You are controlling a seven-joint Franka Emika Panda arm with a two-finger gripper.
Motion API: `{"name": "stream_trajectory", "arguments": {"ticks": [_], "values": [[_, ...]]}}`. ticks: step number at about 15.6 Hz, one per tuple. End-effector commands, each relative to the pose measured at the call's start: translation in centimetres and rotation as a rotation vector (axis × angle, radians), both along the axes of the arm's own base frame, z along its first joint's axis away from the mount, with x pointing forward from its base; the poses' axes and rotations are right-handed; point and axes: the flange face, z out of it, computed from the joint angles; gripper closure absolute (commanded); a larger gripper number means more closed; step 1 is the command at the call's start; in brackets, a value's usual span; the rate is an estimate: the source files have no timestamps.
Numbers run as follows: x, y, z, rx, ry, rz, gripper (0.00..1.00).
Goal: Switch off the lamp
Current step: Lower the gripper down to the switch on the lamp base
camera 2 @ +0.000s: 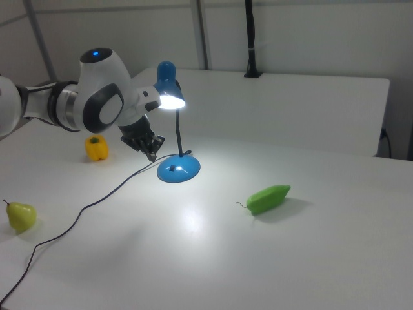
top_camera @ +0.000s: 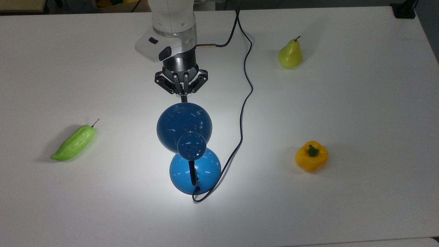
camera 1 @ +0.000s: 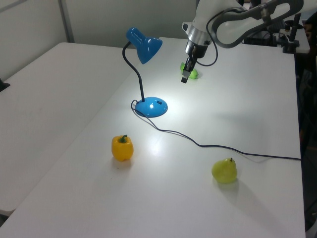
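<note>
The glossy blue lamp is lit and casts a bright patch on the white table (top_camera: pixel 360 103). In the top view its cone shade (top_camera: pixel 184 124) partly covers the round base (top_camera: pixel 202 173), and a black neck (camera 1: pixel 132 67) joins them. A small dark switch (camera 1: pixel 158 102) sits on the base (camera 1: pixel 151 106). My gripper (top_camera: pixel 184 99) is shut with nothing in it. It hangs just beyond the shade's far rim in the top view, beside the shade (camera 2: pixel 166 90) and above the table near the base (camera 2: pixel 179 171). In the left view the gripper (camera 1: pixel 184 78) is to the shade's right.
The lamp's thin black cord (top_camera: pixel 245 99) snakes from the base to the table's far edge. A pear (top_camera: pixel 290 55) and a yellow bell pepper (top_camera: pixel 311 156) lie on the top view's right, and a green bumpy vegetable (top_camera: pixel 73 143) on the top view's left.
</note>
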Motion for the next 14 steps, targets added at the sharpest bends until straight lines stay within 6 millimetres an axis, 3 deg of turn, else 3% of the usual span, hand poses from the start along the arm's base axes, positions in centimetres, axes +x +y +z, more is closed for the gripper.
{"name": "stream_trajectory", "arguments": {"ticks": [1, 6, 14], "values": [[1.4, 0.7, -1.3, 0.015, -0.09, -0.034, 1.0], [2.9, 0.9, -3.3, 0.028, -0.216, -0.041, 1.0], [3.9, 1.1, -7.3, 0.031, -0.276, -0.039, 1.0]]}}
